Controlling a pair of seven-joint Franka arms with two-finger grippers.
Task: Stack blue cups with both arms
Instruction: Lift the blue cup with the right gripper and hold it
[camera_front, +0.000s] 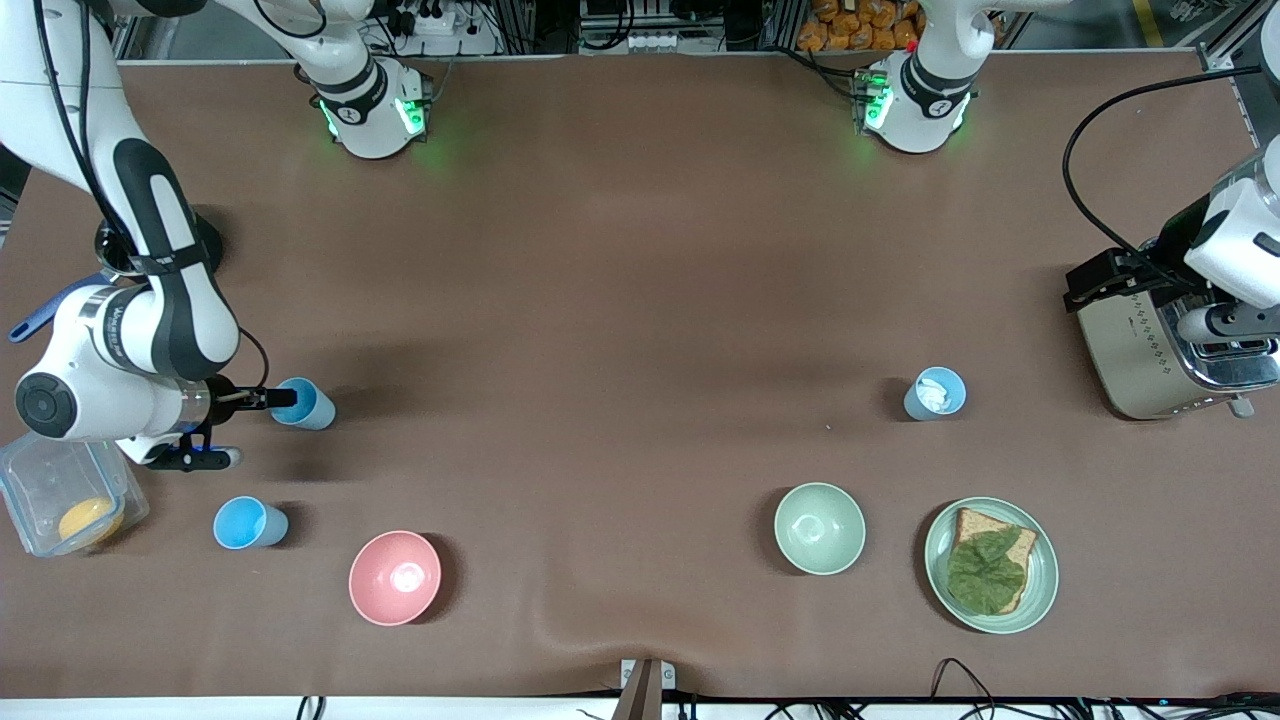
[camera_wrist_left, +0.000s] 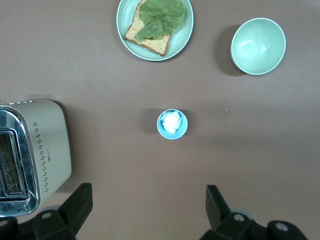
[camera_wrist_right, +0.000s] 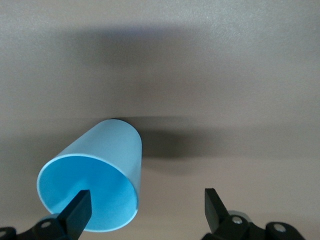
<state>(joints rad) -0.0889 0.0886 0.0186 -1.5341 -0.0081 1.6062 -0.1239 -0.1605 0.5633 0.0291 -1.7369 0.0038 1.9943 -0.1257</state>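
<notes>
Now right hand (camera_front: 283, 398) (spread) at cup (camera_front: 303, 404) rim.

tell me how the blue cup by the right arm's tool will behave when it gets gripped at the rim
The blue cup looks like thin smooth plastic, so it is probably light and may flex or slip. It tapers to a narrow base, so a sideways nudge could tip it. The right tool is open, one finger over its mouth.

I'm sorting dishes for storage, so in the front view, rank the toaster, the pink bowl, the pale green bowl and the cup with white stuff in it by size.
1. Toaster
2. Pink bowl and pale green bowl: look alike, unranked
3. Blue cup with white stuff in it
</notes>
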